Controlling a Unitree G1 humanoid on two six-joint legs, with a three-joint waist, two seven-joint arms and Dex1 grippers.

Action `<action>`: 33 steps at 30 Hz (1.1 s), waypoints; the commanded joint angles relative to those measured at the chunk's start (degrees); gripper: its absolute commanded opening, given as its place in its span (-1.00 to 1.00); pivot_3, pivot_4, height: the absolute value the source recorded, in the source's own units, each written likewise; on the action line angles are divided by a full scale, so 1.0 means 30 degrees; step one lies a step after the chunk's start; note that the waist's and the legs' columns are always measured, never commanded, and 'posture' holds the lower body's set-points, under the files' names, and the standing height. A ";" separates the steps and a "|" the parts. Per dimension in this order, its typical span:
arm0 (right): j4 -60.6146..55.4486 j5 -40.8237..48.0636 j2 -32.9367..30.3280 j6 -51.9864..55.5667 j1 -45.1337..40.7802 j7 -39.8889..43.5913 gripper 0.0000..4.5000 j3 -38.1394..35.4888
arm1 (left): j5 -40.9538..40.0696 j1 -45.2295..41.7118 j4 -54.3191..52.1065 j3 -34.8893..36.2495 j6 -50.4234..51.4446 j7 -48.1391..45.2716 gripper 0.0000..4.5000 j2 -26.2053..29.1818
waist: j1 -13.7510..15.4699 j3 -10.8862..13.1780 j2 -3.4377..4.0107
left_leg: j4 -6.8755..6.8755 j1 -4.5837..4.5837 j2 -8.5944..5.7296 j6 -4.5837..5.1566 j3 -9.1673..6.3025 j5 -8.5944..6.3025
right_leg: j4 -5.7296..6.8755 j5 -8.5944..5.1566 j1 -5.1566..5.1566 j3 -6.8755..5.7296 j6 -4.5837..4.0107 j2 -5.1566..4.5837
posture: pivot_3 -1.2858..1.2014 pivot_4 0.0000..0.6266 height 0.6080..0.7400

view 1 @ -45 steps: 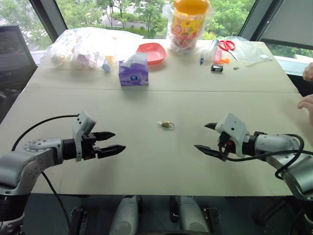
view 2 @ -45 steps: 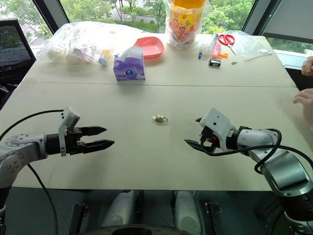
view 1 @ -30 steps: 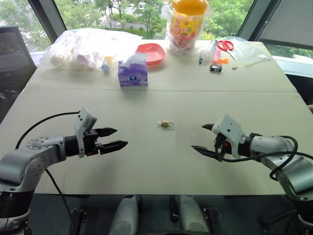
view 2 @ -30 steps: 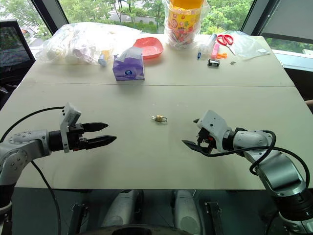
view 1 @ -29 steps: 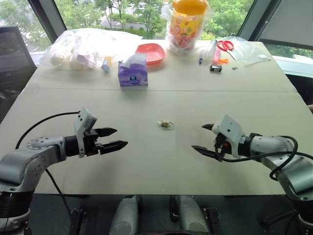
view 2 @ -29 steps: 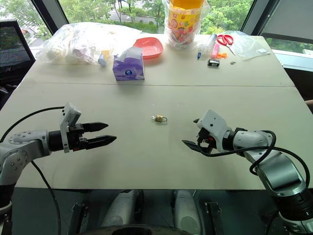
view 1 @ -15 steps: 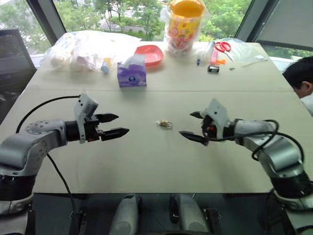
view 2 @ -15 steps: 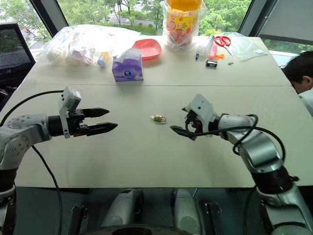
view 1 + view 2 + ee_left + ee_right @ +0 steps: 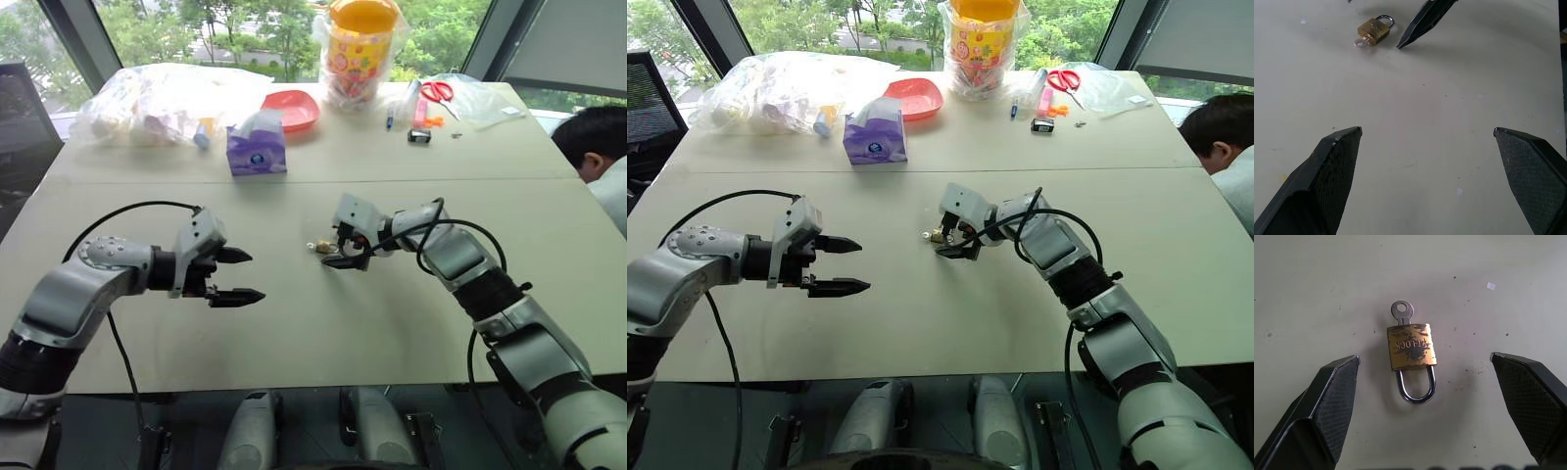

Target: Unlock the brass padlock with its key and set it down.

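Right wrist view: right claw (image 9: 1425, 396) spread wide straddles the padlock (image 9: 1410, 352), key (image 9: 1401, 312) at twelve o'clock, for grasping; left claw (image 9: 240, 275) waits open.

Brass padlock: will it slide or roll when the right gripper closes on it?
The brass padlock lies flat on the smooth table, so it will probably skid rather than roll. Its metal body looks rigid and likely dense for its size. The key juts from its base, so a nudge may pivot it. The right gripper is open.
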 commanded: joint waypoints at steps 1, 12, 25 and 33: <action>0.1038 -0.0518 0.0483 0.0158 -0.0742 0.0909 0.98 0.0185 | -0.0074 0.0245 -0.0731 0.0857 -0.0264 0.0853 1.00 -0.0585 | 0.0007 -0.0001 0.0000 | 0.0003 0.0004 0.0001 -0.0001 -0.0001 0.0000 | 0.0004 0.0000 0.0003 0.0000 0.0000 0.0001 | 0.03 -0.52 1.00; 0.2320 -0.1612 0.1550 -0.0661 -0.0955 0.1839 -0.53 0.0246 | 0.0059 0.0709 -0.0331 0.1311 -0.0497 0.1514 1.00 -0.1385 | -0.0091 -0.0007 -0.0003 | 0.0003 0.0075 0.0008 -0.0003 0.0002 0.0002 | 0.0028 -0.0001 0.0054 0.0001 -0.0009 0.0014 | 0.03 -0.52 1.00; -0.4609 -0.2673 -0.1534 -1.0045 0.2286 -0.1129 -0.71 -0.3231 | -0.2602 -0.4435 0.6107 0.3045 0.0533 0.0484 1.00 -0.4959 | -0.0055 -0.0007 -0.0011 | 0.0018 0.0038 -0.0027 -0.0016 0.0004 0.0010 | 0.0008 0.0023 0.0049 0.0001 0.0041 -0.0018 | 0.03 -0.52 1.00; -0.7259 -0.3026 -0.1621 -0.8897 0.3008 -0.1745 -0.71 -0.3836 | -0.1707 -0.7877 1.0001 0.1771 -0.0533 -0.1627 0.89 -0.6697 | 0.0059 -0.0006 -0.0012 | 0.0022 0.0044 -0.0013 -0.0015 -0.0003 0.0013 | 0.0027 0.0017 0.0049 -0.0004 0.0025 0.0015 | 0.03 -0.52 1.00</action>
